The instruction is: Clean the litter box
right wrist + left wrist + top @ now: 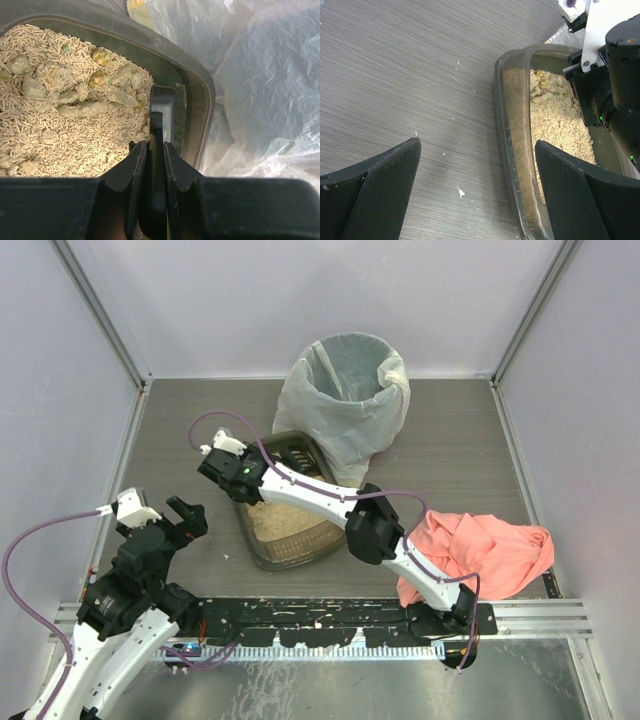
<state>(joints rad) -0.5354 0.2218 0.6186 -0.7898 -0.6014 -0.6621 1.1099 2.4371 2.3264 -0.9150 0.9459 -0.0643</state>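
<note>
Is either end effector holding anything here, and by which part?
Right end effector grips a black scoop by its thin handle, head in the litter box. Left end effector holds nothing.

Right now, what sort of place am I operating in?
Probably a robot test cell, not a home: plain white panel walls in metal framing, a mounting rail at the near edge, and a staged litter box beside a bagged bin.

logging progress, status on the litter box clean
Left gripper open, beside litter box. Right gripper shut on scoop, at clumps. Bin just behind, nothing blocking.
</note>
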